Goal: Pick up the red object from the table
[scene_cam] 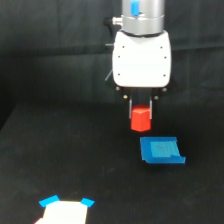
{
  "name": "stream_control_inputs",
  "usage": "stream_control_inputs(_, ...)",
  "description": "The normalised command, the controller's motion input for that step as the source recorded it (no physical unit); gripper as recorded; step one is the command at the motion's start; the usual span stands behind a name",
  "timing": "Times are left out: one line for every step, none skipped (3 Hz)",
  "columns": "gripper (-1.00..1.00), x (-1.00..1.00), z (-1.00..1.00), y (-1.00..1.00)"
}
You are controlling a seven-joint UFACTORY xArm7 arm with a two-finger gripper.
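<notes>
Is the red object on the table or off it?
Off, apparently: the red object hangs between the gripper fingers, above the blue patch.

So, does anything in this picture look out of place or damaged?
Nothing stands out. The red object sits upright between the fingers, above the table. The blue patch lies flat, and nothing looks spilled or broken.

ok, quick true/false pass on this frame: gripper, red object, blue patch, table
1. The red object sits between the fingers of the gripper. True.
2. The blue square patch is clamped in the gripper. False: it lies on the table, below the gripper and toward the exterior view's right.
3. The red object is wider than the gripper's white body. False: it is narrower.
4. The table is covered in black cloth. True.
</notes>
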Motion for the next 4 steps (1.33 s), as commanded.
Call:
stream_control_inputs(-0.82, 0.65, -0.28, -0.21)
stream_control_inputs(-0.72, -0.34, -0.22, 0.54)
stream_control_inputs(-0.57, 0.13, 0.56, 0.37)
stream_control_inputs(-0.64, -0.25, 0.31, -0.45)
